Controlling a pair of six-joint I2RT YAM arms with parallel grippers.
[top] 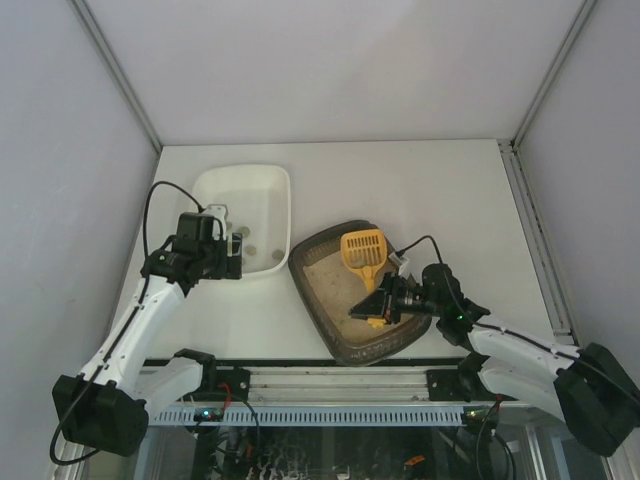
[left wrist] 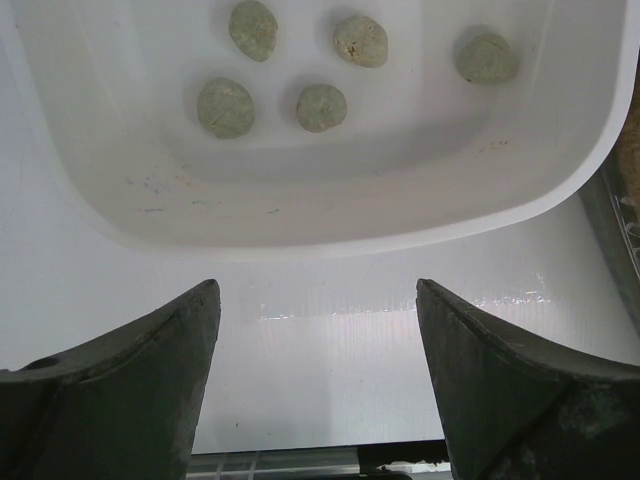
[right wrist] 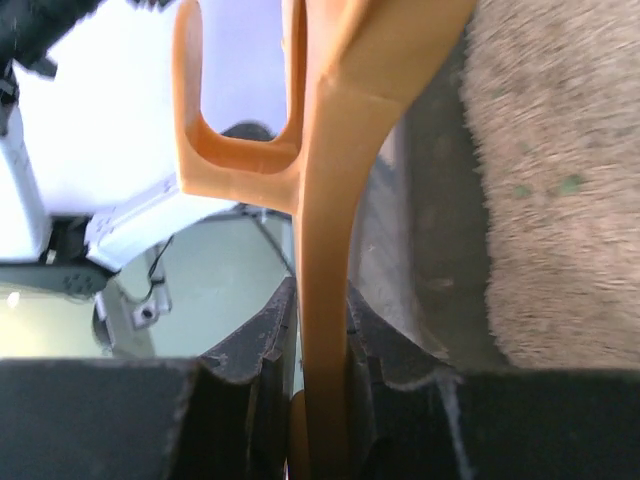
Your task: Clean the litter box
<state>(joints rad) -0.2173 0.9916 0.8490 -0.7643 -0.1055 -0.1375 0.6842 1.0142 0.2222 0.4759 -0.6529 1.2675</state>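
Two fingers of the right gripper [right wrist: 322,330] are pressed narrow on the flat handle of a yellow scoop [right wrist: 330,200], one on each side, with no gap left. The grip sits over the near right part of the litter box [top: 340,350]. From there the scoop runs away from the arm, its slotted head above the far half of the box. Whether the head touches the litter [right wrist: 560,200] I cannot tell.

The box is a dark brown-grey plastic tray, a rounded rectangle with a ribbed rim. It lies skewed on the white table [top: 430,190], right of centre and towards the near edge. Inside is a pale beige, sandy bed. The right wrist view shows it as fine and grainy, with two small greenish specks [right wrist: 515,190] on it, and the dark inner wall rises beside the handle.

The left gripper [left wrist: 315,300] is well left of the box, with its dark fingers [left wrist: 190,330] spread wide and nothing between them. It hangs over bare table. Just beyond it, a white tray [left wrist: 300,235] lies just beside the far left corner of the box; I cannot tell whether the two touch. Five round grey-green clumps [left wrist: 225,107] lie loosely on the tray's floor, none touching another. A sliver of the box's dark rim shows at the right edge of the left wrist view.
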